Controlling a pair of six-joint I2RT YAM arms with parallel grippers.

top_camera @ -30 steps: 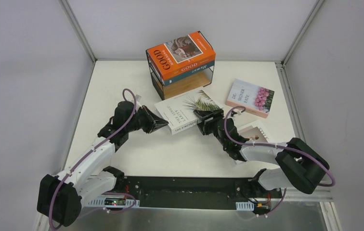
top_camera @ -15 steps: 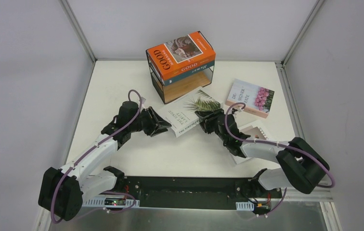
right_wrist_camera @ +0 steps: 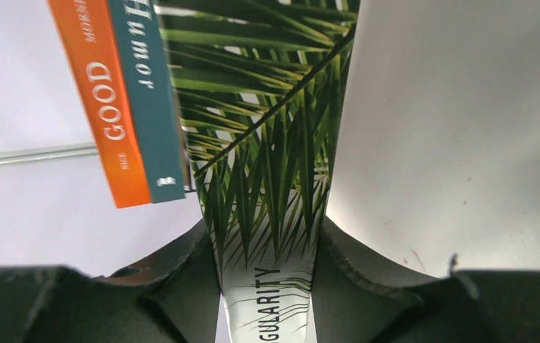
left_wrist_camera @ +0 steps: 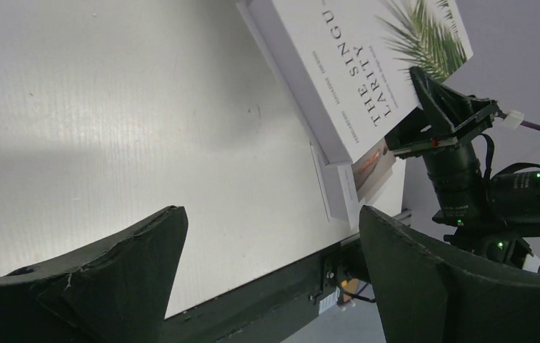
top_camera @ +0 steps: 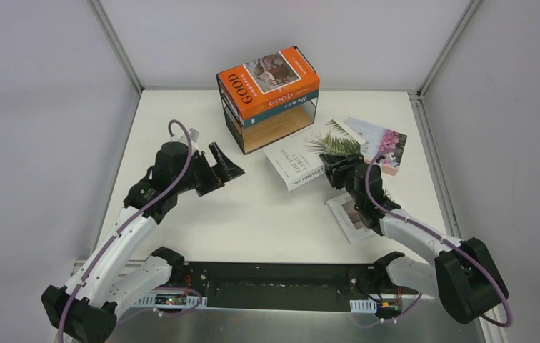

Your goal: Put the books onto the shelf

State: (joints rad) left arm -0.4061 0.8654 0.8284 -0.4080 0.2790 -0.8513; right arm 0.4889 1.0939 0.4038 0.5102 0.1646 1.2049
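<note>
My right gripper [top_camera: 338,169] is shut on the near edge of the white palm-leaf book [top_camera: 311,152], which it holds tilted above the table; in the right wrist view the cover [right_wrist_camera: 267,143] is pinched between both fingers [right_wrist_camera: 367,271]. The shelf [top_camera: 276,127] stands at the back with the orange book [top_camera: 267,82] and the teal book [top_camera: 308,98] stacked on its top board. The pink-flower book [top_camera: 388,145] lies partly behind the held book. A white book with a photo [top_camera: 349,218] lies under my right arm. My left gripper [top_camera: 221,168] is open and holds nothing, left of the held book [left_wrist_camera: 356,64].
The shelf's lower wooden board shows bare through the wire frame. Grey walls enclose the table on three sides, and a metal rail [top_camera: 424,128] runs along the right edge. The black base bar [top_camera: 274,282] runs along the near edge.
My left gripper has opened and drawn back to the left, away from the palm-leaf book. My right gripper has carried that book to the right, over the pink-flower book's edge.
</note>
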